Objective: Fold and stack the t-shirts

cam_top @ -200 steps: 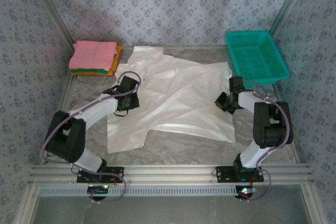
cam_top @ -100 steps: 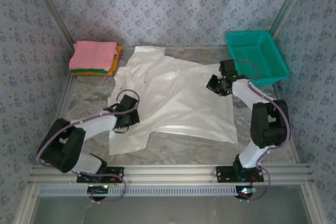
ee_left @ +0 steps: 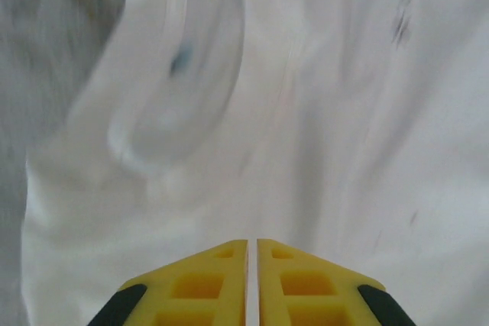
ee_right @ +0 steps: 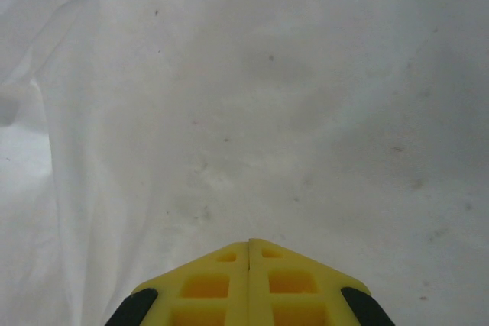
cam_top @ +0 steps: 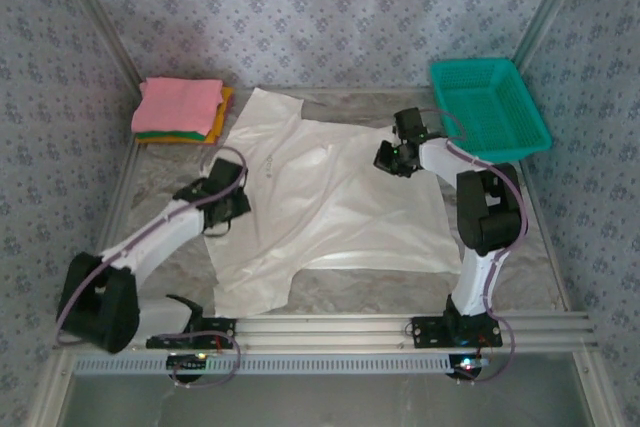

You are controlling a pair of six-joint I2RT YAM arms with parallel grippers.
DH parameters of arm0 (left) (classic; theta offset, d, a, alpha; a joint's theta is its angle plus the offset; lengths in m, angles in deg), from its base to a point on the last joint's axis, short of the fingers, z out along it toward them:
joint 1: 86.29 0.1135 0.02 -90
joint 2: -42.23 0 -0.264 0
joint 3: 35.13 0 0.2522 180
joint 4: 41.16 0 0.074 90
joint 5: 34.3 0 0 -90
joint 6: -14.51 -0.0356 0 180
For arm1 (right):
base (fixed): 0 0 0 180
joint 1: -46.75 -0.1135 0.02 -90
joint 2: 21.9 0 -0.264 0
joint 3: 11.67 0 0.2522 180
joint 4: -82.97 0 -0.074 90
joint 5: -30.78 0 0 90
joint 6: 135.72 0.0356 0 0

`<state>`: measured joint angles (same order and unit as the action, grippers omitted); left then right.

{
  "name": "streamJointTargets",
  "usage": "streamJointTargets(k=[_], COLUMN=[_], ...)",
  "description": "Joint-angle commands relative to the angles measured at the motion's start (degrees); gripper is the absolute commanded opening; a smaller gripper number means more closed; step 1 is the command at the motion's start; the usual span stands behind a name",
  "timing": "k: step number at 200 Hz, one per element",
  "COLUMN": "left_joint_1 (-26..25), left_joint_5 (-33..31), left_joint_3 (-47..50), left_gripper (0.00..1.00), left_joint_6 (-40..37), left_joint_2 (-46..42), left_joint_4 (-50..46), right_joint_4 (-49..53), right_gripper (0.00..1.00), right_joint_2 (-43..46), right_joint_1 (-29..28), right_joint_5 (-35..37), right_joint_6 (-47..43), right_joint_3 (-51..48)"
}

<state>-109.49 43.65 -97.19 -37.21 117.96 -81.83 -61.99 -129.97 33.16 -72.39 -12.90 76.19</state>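
Left of the teal basket (cam_top: 490, 107) the white t-shirt (cam_top: 330, 197) lies spread, its fold barely begun (sleeves first, I judge). My right gripper (ee_right: 250, 242) is pressed together over the cloth. The left gripper (ee_left: 252, 246) shows a hairline slit, grip unclear. Next I need firm pinches.

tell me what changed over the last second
The right fingers swept farther out and leftward over the white t-shirt, whose far right corner drew in with them. The left fingers pulled nearer, then swung out left. Both look shut. The folded shirt stack and teal basket stayed put.
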Motion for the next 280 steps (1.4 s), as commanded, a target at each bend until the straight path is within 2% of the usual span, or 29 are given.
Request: streamJointTargets(k=[1, 27, 56, 85, 145, 179, 218, 248, 267, 280], left_joint_1=[2.78, 6.22, 8.38, 9.53, 14.85, 16.54, 17.75, 17.67, 17.62, 17.57], left_joint_5=[3.35, 9.34, 12.04, 13.89, 13.04, 12.65, 13.63, 14.67, 14.39, 14.35], left_joint_3=[-10.26, -26.76, -34.07, -39.18, -45.92, -52.58, -62.8, -63.15, -62.22, -60.34], left_gripper=[0.22, 0.24, 0.24, 0.23, 0.19, 0.18, 0.18, 0.18, 0.19, 0.19], left_joint_6=[-12.25, -17.19, -16.94, -15.57, -12.71, -13.62, -14.85, -15.66, -16.28, -16.73], left_joint_2=[10.34, 26.63, 37.72, 45.28, 52.36, 56.15, 61.45, 61.4, 60.52, 58.91], left_joint_4=[6.81, 3.72, 4.53, 4.23, 3.61, 1.05, -3.54, -2.93, -2.26, -0.86], right_joint_4=[2.4, 6.92, 8.56, 7.79, 7.0, 9.92, 12.23, 12.82, 12.91, 17.0], right_gripper=[0.11, 0.13, 0.12, 0.09, 0.08, 0.08, 0.11, 0.11, 0.16, 0.25], right_joint_2=[-1.45, -5.76, -9.28, -13.08, -19.77, -24.19, -25.18, -23.25, -23.19, -25.81], right_joint_1=[1.93, 3.46, 3.51, 5.06, 9.48, 10.74, 11.83, 10.9, 10.51, 10.53], right_joint_5=[1.63, 0.8, 1.04, 0.8, 5.11, 4.37, 7.9, 9.16, 9.76, 9.27], right_joint_6=[-1.97, -4.12, -3.29, -1.79, 0.79, 1.39, -0.08, -3.3, -5.29, -6.78], right_joint_3=[4.05, 11.52, 13.8, 15.14, 21.47, 27.95, 35.22, 39.08, 42.18, 47.35])
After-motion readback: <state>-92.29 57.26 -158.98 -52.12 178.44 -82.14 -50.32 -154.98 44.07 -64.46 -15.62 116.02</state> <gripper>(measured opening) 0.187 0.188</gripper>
